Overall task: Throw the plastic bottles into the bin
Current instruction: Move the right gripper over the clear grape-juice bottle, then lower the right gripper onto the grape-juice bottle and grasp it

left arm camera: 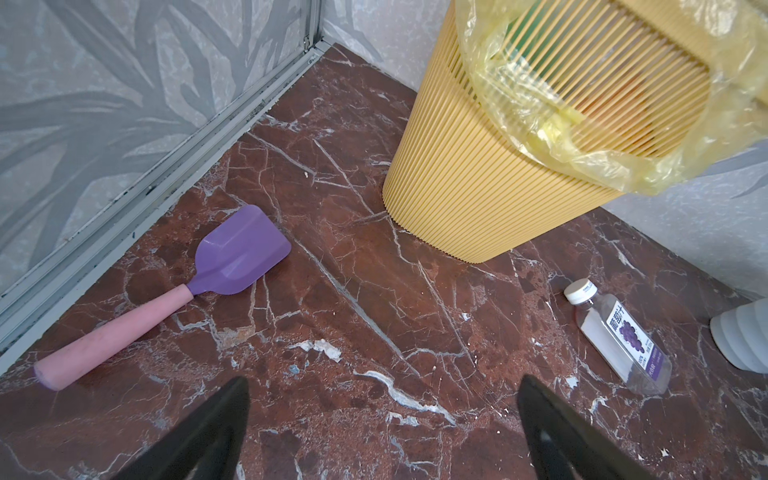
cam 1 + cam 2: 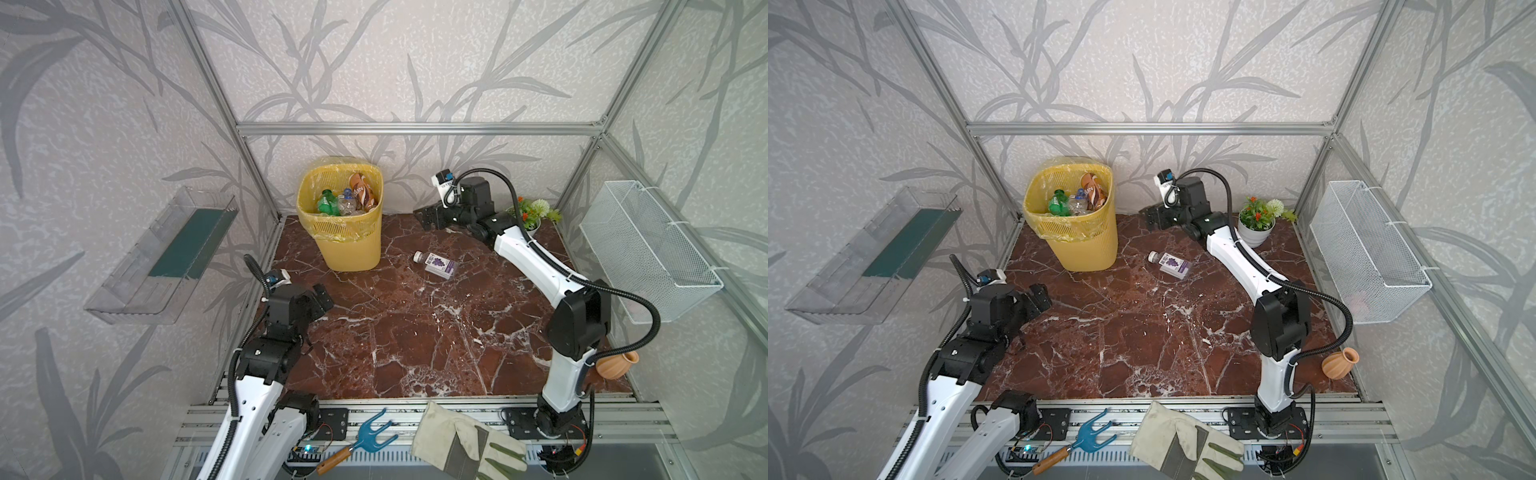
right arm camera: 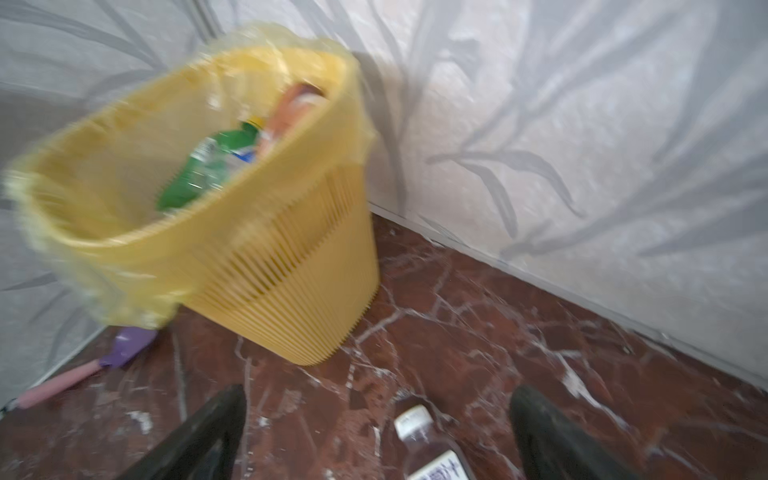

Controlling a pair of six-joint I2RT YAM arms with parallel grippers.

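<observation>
The right gripper, jaws wide and empty right of the bin at the frame's upper middle, seems between pickups; next it must reach the purple-labelled bottle lying centre-frame and close.

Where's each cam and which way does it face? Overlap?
Both top views: high in front, looking down at the red marble tabletop; both arms, left gripper, right gripper show.
Left wrist: low, faces the ribbed yellow plastic bin side; open fingertips show.
Right wrist: higher, blurred, looks into the bin from the other side; open fingertips show.
Shared: all show the bin and the clear purple-labelled plastic bottle.
</observation>
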